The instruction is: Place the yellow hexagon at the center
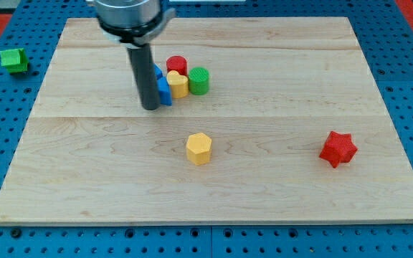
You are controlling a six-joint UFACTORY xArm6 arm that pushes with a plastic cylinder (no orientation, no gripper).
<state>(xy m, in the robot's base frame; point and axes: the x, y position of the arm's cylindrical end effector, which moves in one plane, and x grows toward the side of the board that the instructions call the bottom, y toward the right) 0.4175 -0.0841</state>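
The yellow hexagon (198,148) lies on the wooden board (84,143), a little below the board's middle. My tip (150,107) stands up and to the left of it, well apart. The tip touches the left side of a blue block (163,87), which the rod partly hides. That blue block is in a tight cluster with a red cylinder (176,65), a second yellow block (178,84) and a green cylinder (198,80).
A red star (338,148) lies near the board's right side. A green block (13,59) sits off the board on the blue pegboard at the view's upper left. The arm's body fills the top of the view above the cluster.
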